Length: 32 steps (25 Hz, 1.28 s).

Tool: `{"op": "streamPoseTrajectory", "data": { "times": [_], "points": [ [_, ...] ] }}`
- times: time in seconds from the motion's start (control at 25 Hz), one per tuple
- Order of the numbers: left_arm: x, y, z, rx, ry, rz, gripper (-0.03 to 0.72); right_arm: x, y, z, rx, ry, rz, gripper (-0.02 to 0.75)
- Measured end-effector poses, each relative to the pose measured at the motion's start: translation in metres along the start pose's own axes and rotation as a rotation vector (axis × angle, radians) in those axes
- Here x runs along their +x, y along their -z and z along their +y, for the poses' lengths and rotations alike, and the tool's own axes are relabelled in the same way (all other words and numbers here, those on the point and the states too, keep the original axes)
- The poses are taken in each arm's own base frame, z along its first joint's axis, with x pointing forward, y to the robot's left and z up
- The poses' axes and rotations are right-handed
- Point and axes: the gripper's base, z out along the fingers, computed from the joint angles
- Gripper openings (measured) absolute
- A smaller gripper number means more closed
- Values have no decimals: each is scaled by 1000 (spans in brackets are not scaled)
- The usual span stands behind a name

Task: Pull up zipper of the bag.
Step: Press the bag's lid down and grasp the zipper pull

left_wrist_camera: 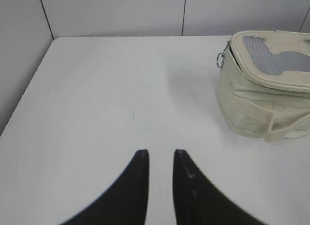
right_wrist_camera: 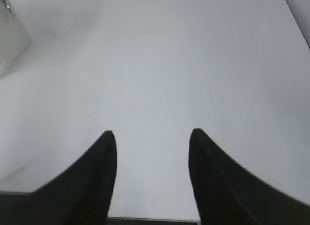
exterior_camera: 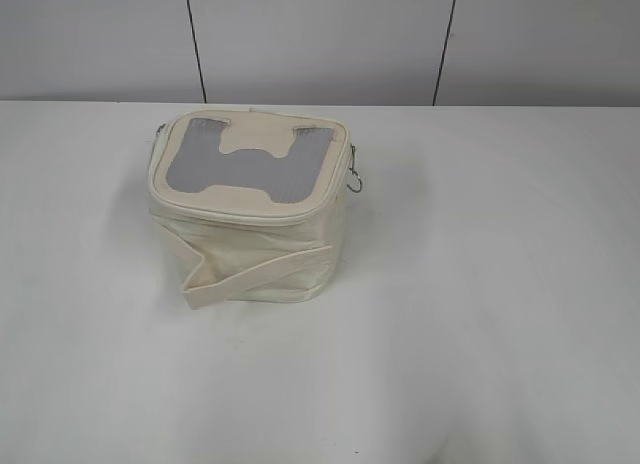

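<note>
White table [exterior_camera: 500,334] under everything, pale panelled wall [exterior_camera: 320,34] with dark vertical seams behind.

Left gripper [left_wrist_camera: 161,152]: two black fingers [left_wrist_camera: 138,186] parted by a narrow gap, nothing between the tips, hovering over bare tabletop. Released, grasping nothing. Ahead of the tips and well off to their right, the bag [left_wrist_camera: 264,99], standing apart from the fingers with open table between. Cream fabric, boxy, lid on top with a grey mesh window [left_wrist_camera: 276,55]. Zipper [left_wrist_camera: 271,82] running as a cream track round the lid's rim; lid edge lying down along the body on the side facing this camera. One silver ring pull [left_wrist_camera: 220,59] hanging at the bag's far-left corner, on the side closest to these fingers. Flat cream strap [left_wrist_camera: 278,128] drooping across the bag's front, lower down.

Right gripper [right_wrist_camera: 152,133]: black fingers [right_wrist_camera: 99,176] spread wide, nothing held, above plain white surface. Far ahead and off to the left of those tips, only a pale blurred corner of the bag [right_wrist_camera: 12,40] at the picture's edge; too little to tell more.

Seen from the exterior camera: bag [exterior_camera: 250,214] upright toward the back of the table, mesh window facing up, a ring pull [exterior_camera: 354,179] dangling at the right corner of the lid, strap [exterior_camera: 250,274] looped across the front. Neither arm visible in that view.
</note>
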Motion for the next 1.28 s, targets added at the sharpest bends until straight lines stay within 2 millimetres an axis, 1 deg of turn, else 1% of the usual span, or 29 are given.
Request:
{"op": "streamPoseTrajectory", "data": {
  "times": [0.08,0.2,0.32,0.4,0.48,0.56,0.6,0.68,0.72,0.76,0.84,0.92,0.96,1.0,1.04,1.12,1.16,1.24,1.28],
  "points": [
    [0,0,0,0,0,0,138,0,0,2,-27,-16,-2,390],
    [0,0,0,0,0,0,138,-4,0,11,-124,-50,-25,390],
    [0,0,0,0,0,0,138,-21,-9,23,-276,-38,-37,390],
    [0,0,0,0,0,0,138,-36,-25,29,-363,-30,-21,390],
    [0,0,0,1,1,0,138,-50,-47,33,-426,-20,-10,390],
    [0,0,0,3,2,0,138,-63,-76,35,-484,-38,29,390],
    [0,0,0,4,2,0,138,-69,-89,36,-513,-20,36,390],
    [0,0,0,5,3,0,138,-80,-124,37,-569,11,88,390],
    [0,0,0,5,3,0,138,-86,-147,37,-598,16,118,390],
    [0,0,0,5,3,0,138,-95,-162,37,-618,36,112,390],
    [0,0,0,5,3,0,138,-111,-204,39,-659,31,134,390],
    [0,0,0,5,3,0,138,-129,-245,48,-705,71,145,390],
    [0,0,-1,6,3,0,138,-137,-267,56,-734,100,153,390],
    [0,0,-1,6,4,0,138,-149,-288,68,-766,136,141,390],
    [0,0,-1,7,4,0,138,-154,-305,79,-792,156,141,390],
    [0,0,-1,7,4,0,138,-159,-343,107,-854,191,150,390],
    [0,0,-1,7,4,0,138,-166,-357,119,-880,205,135,390],
    [0,0,-1,7,4,0,138,-166,-387,146,-935,209,146,390],
    [0,0,-1,7,4,0,138,-171,-395,158,-962,213,138,390]
  ]
}}
